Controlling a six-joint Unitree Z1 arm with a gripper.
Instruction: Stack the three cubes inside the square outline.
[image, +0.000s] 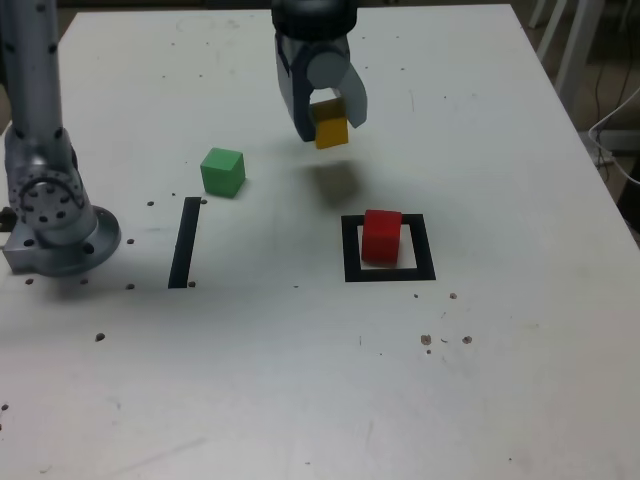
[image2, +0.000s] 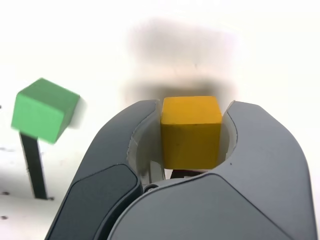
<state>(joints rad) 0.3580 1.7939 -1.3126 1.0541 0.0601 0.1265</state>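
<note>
Exterior view: red cube (image: 381, 237) inside square outline (image: 424, 247).

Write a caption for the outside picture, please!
The gripper lifts the yellow block above the table.

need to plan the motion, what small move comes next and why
Probably carry the yellow cube over the red cube, staying raised: the fingers grip it above the table, and the red one already sits inside the square outline.

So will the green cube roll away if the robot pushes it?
Probably not: the green cube has flat sides, so it would likely slide instead. Its straight edges suggest it's stiff, and it looks small enough to be fairly light.
</note>
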